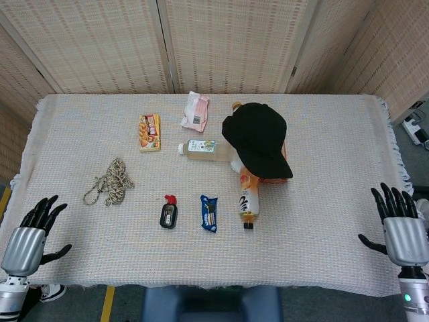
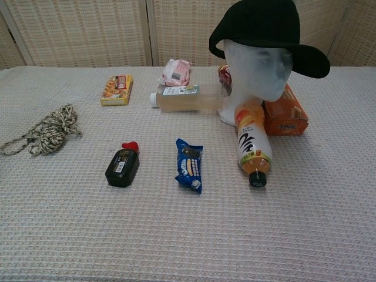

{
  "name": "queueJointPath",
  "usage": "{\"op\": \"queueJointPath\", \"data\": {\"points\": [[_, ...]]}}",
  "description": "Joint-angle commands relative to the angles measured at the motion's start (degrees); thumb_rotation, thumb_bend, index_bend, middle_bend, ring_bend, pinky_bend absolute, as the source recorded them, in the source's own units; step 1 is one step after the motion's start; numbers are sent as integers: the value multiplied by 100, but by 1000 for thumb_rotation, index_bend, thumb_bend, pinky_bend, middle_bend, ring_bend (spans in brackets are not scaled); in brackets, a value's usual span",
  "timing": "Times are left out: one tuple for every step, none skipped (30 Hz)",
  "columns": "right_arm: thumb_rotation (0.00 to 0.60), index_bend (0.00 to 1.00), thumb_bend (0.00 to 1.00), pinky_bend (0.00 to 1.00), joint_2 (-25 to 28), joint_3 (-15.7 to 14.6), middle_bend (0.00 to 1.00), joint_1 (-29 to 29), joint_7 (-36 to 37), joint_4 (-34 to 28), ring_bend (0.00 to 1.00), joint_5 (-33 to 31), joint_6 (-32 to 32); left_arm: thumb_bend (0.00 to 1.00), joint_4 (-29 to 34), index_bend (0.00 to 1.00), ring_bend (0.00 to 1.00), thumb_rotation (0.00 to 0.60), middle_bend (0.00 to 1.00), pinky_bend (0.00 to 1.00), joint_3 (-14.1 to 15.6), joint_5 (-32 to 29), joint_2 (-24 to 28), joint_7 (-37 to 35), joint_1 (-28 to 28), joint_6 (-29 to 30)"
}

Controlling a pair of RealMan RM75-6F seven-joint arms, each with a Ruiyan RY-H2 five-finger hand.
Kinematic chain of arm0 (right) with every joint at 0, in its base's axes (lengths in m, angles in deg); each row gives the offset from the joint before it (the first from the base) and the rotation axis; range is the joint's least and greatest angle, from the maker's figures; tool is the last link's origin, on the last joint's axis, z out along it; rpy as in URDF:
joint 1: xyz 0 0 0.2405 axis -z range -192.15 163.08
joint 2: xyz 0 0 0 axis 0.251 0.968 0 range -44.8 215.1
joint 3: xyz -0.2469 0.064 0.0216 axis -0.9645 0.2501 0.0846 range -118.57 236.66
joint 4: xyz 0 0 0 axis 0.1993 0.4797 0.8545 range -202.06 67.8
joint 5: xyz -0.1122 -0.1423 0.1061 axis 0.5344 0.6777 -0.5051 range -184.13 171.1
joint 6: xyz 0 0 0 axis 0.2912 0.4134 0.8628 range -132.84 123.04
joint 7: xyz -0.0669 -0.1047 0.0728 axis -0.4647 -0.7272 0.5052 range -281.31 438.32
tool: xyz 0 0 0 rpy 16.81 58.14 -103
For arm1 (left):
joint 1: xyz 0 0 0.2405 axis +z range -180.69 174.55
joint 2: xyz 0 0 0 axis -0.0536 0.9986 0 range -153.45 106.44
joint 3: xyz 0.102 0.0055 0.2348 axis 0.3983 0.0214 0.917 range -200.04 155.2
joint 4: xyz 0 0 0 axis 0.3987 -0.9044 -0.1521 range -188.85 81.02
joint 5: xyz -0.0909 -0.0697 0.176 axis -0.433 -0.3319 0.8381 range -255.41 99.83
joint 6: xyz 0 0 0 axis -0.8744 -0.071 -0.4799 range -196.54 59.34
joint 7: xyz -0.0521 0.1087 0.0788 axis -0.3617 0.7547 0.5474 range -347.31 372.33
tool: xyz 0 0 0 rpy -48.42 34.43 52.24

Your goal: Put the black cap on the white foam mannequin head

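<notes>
The black cap [image 2: 264,26] sits on the white foam mannequin head [image 2: 258,70]; the task looks finished. Left hand [image 1: 28,236] and right hand [image 1: 402,231] are empty, fingers spread wide.

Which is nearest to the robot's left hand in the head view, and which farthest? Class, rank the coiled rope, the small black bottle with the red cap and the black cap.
1. Coiled rope: nearest the left hand, on the table's left side.
2. Small black bottle: further right, near the front middle.
3. Black cap: farthest, on the mannequin head right of centre.
</notes>
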Motion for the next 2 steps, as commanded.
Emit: {"op": "queueJointPath", "data": {"points": [[505, 0, 0, 39, 98, 50, 0, 35, 96, -82, 0, -10, -172, 64, -14, 182, 38, 600, 94, 217, 5, 41, -32, 27, 10, 66], [505, 0, 0, 39, 94, 45, 0, 39, 79, -89, 0, 30, -218, 63, -16, 182, 38, 600, 93, 217, 5, 54, -38, 32, 13, 88]]}}
